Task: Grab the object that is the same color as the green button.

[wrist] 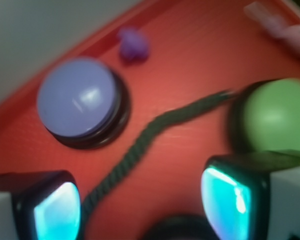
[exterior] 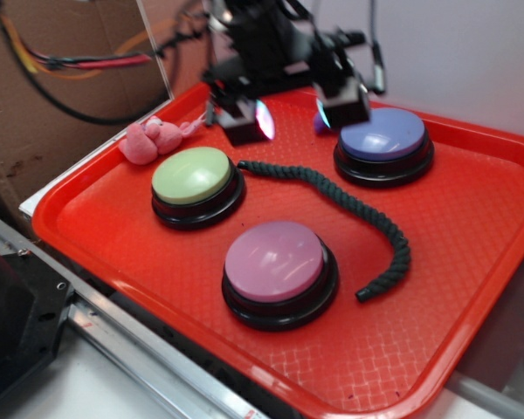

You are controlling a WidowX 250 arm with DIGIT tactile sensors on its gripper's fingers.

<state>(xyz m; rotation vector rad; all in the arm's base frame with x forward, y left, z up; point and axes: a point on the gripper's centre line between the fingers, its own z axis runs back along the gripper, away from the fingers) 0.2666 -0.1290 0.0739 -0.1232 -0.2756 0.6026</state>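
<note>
A red tray sits on a work surface, seen from the front and slightly above. Three round push buttons with black bases stand on it. The green button is at the left, the pink button nearest the front, and the purple button at the back right.

A dark green rope lies loose on the tray floor. One end lies just beside the green button's right edge. From there the rope curves between the green and purple buttons, then bends down to end at the right of the pink button. Nothing holds it.

The gripper hangs over the back of the tray, between the green and purple buttons, above the rope's upper stretch. Its jaws are spread wide and hold nothing. Each finger pad glows pale blue-green. In the blurred wrist view, the rope runs up between the two pads toward the green button.

A small pink plush toy rests on the tray's back left rim. A small purple knob sits near the back rim to the left of the purple button.
</note>
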